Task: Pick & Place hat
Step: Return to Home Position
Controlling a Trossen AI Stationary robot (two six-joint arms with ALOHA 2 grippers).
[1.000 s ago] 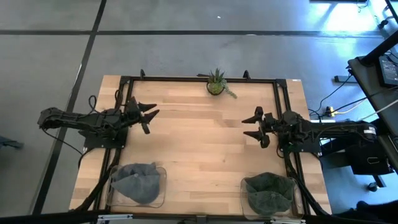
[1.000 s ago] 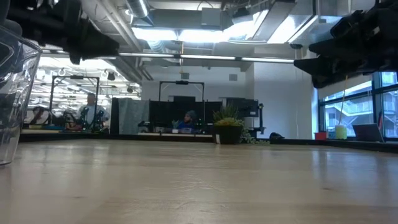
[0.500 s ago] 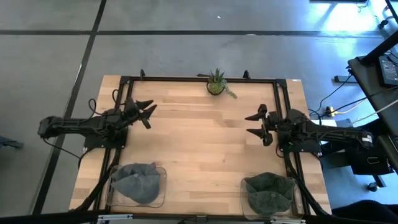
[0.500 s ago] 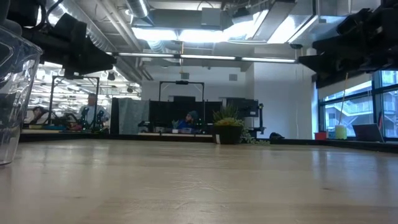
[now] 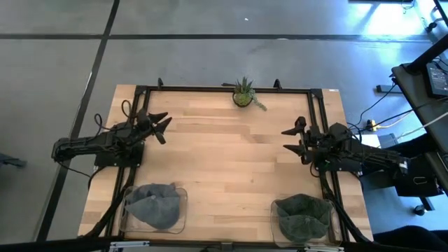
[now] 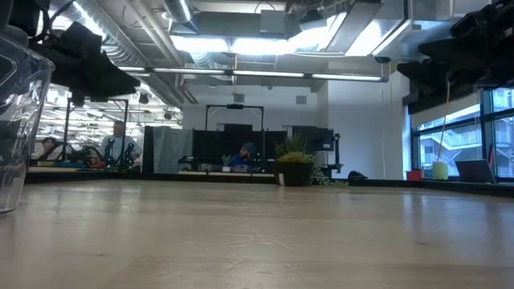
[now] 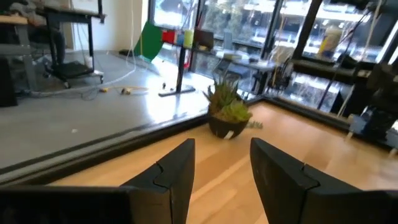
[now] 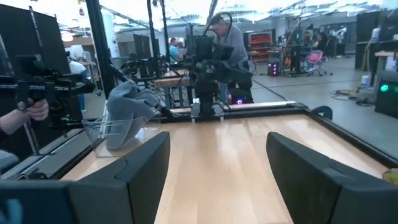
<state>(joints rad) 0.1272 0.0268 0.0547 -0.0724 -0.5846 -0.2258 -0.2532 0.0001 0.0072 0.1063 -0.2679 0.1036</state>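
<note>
A grey hat (image 5: pixel 154 205) lies in a clear bin (image 5: pixel 126 222) at the table's near left. A second, greenish-grey hat (image 5: pixel 302 215) lies in a clear bin (image 5: pixel 275 226) at the near right. My left gripper (image 5: pixel 162 127) is open and empty above the table's left side; its fingers (image 7: pixel 177 174) stand apart in the left wrist view. My right gripper (image 5: pixel 292 138) is open and empty above the right side; its fingers (image 8: pixel 149 168) stand wide apart. Both are far from the hats.
A small potted plant (image 5: pixel 243 94) stands at the middle of the table's far edge. A dark frame (image 5: pixel 210 89) runs round the wooden table (image 5: pixel 224 168). People (image 6: pixel 119 146) show in the room beyond. The left bin's wall (image 6: pixel 18 120) shows in the low view.
Both arms have drawn back outward: my left gripper toward the table's left and far edge, my right gripper toward the right edge. Both stay open. The hats have not moved.
</note>
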